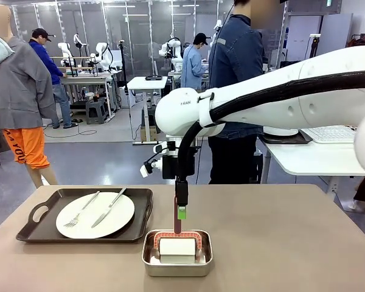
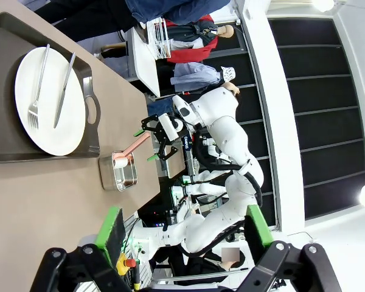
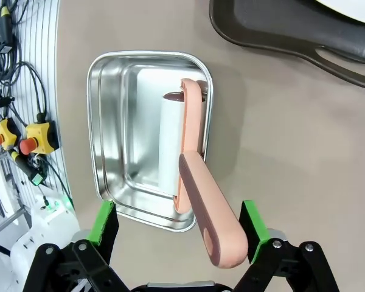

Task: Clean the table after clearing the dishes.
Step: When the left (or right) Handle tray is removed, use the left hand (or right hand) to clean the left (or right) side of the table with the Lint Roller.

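On the tan table (image 1: 280, 243), at the left, a dark brown tray (image 1: 42, 228) holds a white plate (image 1: 95, 215) with a fork (image 1: 81, 212) and a knife (image 1: 108, 208). My right gripper (image 1: 181, 210) hangs fingers-down over a steel pan (image 1: 177, 261). In the right wrist view it (image 3: 179, 231) is open, its green pads either side of a pink roller handle (image 3: 207, 207) without touching it. The white roll (image 3: 169, 140) lies in the pan (image 3: 109, 121). My left gripper (image 2: 184, 228) is open and holds nothing, high off the table (image 2: 36, 201), looking at the tray (image 2: 6, 152) and plate (image 2: 48, 97).
A person in a dark blue jacket (image 1: 234, 61) stands at the far edge, just right of centre. A white table (image 1: 316, 158) with a keyboard stands behind at the right. The tan top right of the pan is bare.
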You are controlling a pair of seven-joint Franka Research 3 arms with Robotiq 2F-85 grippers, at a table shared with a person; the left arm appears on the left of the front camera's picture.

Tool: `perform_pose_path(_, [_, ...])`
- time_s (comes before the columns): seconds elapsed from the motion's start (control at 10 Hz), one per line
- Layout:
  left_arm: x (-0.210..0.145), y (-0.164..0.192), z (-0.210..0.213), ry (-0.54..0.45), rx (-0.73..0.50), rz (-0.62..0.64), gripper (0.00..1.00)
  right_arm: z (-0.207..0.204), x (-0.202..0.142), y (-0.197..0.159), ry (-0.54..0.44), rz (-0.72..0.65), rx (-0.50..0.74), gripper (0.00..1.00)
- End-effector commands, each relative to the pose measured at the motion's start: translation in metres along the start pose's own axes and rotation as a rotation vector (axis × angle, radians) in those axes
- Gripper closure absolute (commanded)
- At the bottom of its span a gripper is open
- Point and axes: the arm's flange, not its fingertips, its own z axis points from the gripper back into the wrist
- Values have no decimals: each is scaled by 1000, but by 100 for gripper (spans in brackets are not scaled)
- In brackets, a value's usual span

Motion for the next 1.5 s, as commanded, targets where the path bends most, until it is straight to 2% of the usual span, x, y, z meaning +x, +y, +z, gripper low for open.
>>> perform_pose_path(0.0, [-3,-2,2,7,-7,-1,0,2,11,-5,38,-23,5,0])
perform_pose_path(0.1, [-3,-2,2,7,-7,-1,0,3,10,-5,36,-29,6,0])
perform_pose_path(0.4, [-3,-2,2,7,-7,-1,0,3,11,-5,31,-25,1,88])
perform_pose_path(0.5, [-3,-2,2,7,-7,-1,0,4,11,-6,28,-25,1,100])
perform_pose_path(0.7, [-3,-2,2,7,-7,-1,0,5,13,-7,-3,-36,8,100])
perform_pose_path(0.8, [-3,-2,2,7,-7,-1,0,6,14,-7,0,-38,8,95])
perform_pose_path(0.9, [-3,-2,2,7,-7,-1,0,7,14,-7,8,-39,9,100])
perform_pose_path(1.3, [-3,-2,2,7,-7,-1,0,10,11,-2,-12,-66,13,100])
perform_pose_path(1.4, [-3,-2,2,7,-7,-1,0,17,9,6,-21,-109,-4,100])
